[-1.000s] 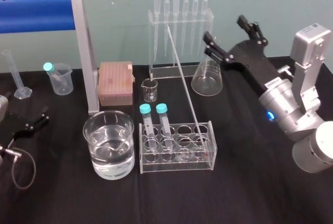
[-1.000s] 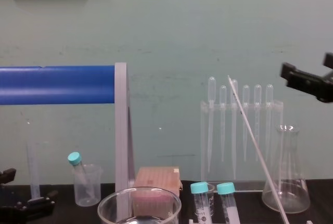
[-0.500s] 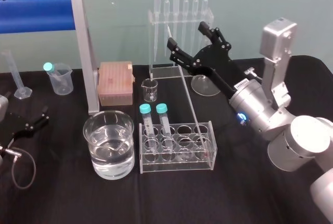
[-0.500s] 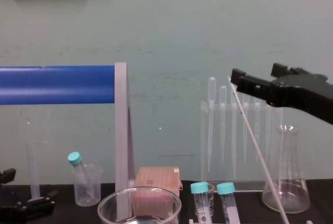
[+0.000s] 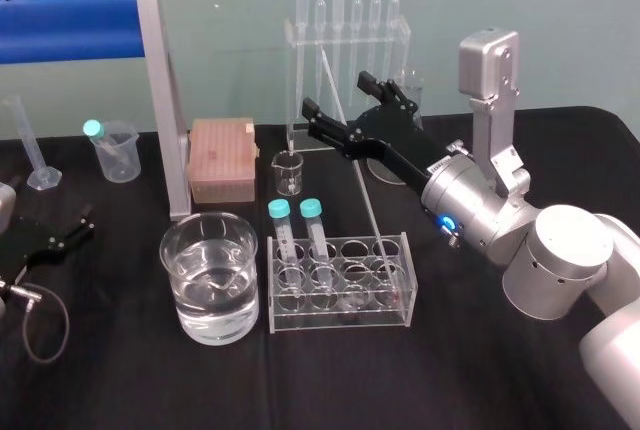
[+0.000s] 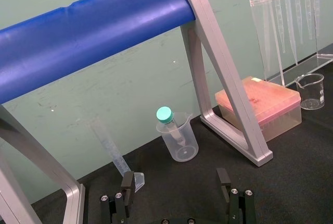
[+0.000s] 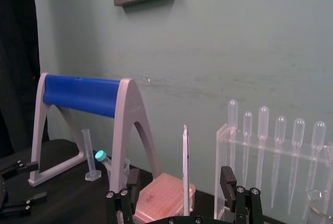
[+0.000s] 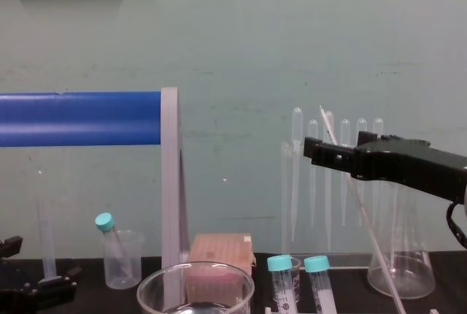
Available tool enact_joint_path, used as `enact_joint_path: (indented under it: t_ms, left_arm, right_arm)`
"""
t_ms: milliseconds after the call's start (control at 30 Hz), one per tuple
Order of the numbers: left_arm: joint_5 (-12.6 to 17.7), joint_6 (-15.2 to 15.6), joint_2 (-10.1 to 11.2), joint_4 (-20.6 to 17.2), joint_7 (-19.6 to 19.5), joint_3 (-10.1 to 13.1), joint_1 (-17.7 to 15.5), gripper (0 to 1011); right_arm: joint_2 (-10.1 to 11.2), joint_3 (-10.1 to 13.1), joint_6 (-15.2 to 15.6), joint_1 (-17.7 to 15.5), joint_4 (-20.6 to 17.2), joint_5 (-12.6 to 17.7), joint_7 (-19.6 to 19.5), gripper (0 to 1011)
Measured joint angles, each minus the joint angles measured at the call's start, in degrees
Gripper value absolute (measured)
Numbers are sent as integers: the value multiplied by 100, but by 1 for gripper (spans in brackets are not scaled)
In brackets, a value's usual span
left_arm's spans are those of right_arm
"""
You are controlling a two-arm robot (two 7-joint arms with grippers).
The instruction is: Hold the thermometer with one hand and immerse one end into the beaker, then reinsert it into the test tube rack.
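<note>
The thermometer (image 5: 350, 155) is a thin whitish rod leaning out of the clear test tube rack (image 5: 340, 323), its top toward the pipette stand. My right gripper (image 5: 338, 97) is open, one finger on each side of the rod's upper part, not touching it. In the right wrist view the thermometer (image 7: 185, 172) stands between the spread fingers of the right gripper (image 7: 180, 182). From the chest, the right gripper (image 8: 337, 147) crosses the thermometer (image 8: 376, 244) just below its top. The water-filled beaker (image 5: 210, 275) sits left of the rack. My left gripper (image 6: 175, 182) rests open at the table's left edge.
Behind the rack stand a pipette stand (image 5: 345, 30), a small glass beaker (image 5: 288, 172) and a conical flask (image 8: 401, 255). A pink tip box (image 5: 222, 158), a blue-barred grey frame (image 5: 70, 25), a plastic cup (image 5: 115, 150) and a measuring cylinder (image 5: 30, 145) occupy the left.
My right arm has swung left and down from the flask's side, bringing its open fingers around the thermometer's upper part. The thermometer and the left arm have not moved.
</note>
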Motion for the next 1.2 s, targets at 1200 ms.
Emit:
enact_joint_path:
  t_ms: [1200]
  left_arm:
    - [0,0,0,0,0,0,0,1008]
  right_arm:
    - [-444,316,664,156,428,-213,312,1000]
